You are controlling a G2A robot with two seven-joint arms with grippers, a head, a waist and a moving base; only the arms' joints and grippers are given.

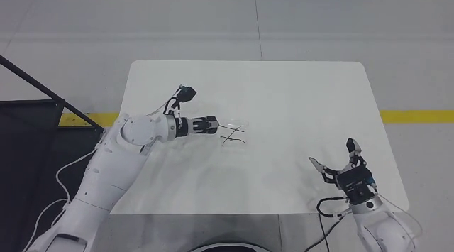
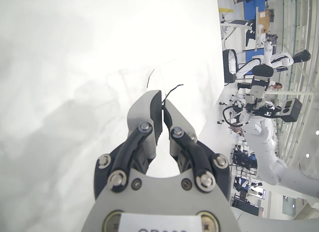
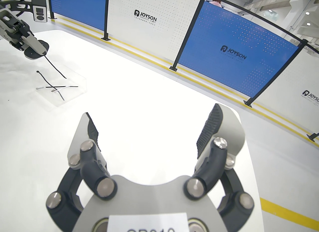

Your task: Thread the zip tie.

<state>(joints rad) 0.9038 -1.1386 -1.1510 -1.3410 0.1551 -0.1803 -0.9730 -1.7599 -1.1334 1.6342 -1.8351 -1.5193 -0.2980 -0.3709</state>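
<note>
1. Top view sets the white table (image 1: 305, 96) under both arms. A tie dropped here would lie flat on the smooth top and be awkward to pinch up again.
2. Left gripper (image 1: 215, 125) sits at about 9 o'clock from the table's middle. Its jaws are pinched almost together on one end of a black zip tie (image 3: 56, 67).
3. Right gripper (image 3: 152, 112) hangs near the table's 5 o'clock corner, well apart from the work. Its jaws are spread wide and hold nothing. Threading probably needs it to catch the free end, and a long reach across raises the chance of arriving off line and knocking the strap aside.
4. Clear tray (image 3: 83, 85) lies just at 3 o'clock of the left gripper. Its see-through walls are easy to misjudge, so a finger could clip one and push the tray along.
5. Loose zip ties (image 3: 57, 88), 2 as far as I can tell, cross each other inside the tray. The held strap's tip hangs close above them and could snag one, or the empty claw could grab the wrong strap.
6. The held zip tie juts toward 3 o'clock over the tray, gripped only at the pad tips. I cannot tell whether head or tail is clamped. So thin a hold may let it twist or slip, leaving tail and slot misaligned.
</note>
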